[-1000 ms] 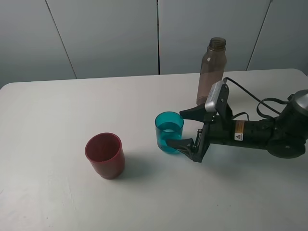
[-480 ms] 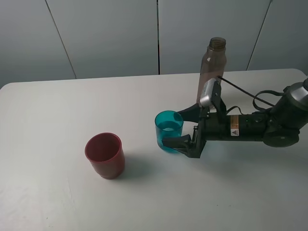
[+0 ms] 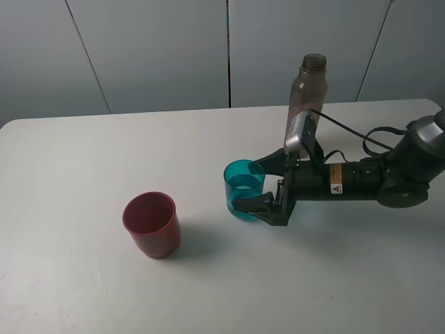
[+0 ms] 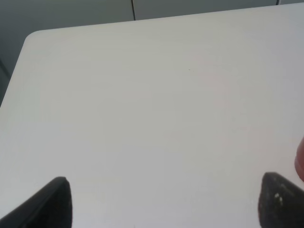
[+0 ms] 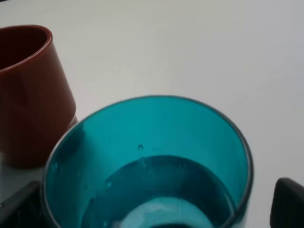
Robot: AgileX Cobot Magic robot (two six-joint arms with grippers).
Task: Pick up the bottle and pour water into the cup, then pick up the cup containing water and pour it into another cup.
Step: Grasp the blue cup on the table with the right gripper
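The teal cup (image 3: 244, 189) stands upright mid-table with water in it. My right gripper (image 3: 249, 185) is open, one finger on each side of the cup, close to its walls and not clamped. In the right wrist view the cup (image 5: 152, 128) fills the space between the fingers, with a gap on one side. The dark red cup (image 3: 151, 224) stands to the left, also seen in the right wrist view (image 5: 28, 90). The smoky bottle (image 3: 306, 104) stands uncapped behind the right arm. My left gripper (image 4: 166, 202) is open and empty over bare table.
The white table (image 3: 83, 160) ends at a back edge against grey wall panels. The right arm's black cable (image 3: 348, 132) loops beside the bottle. A sliver of the red cup (image 4: 300, 161) shows at the edge of the left wrist view.
My right gripper has slid left so its open fingers now reach further along both sides of the teal cup. The cups and bottle have not moved.
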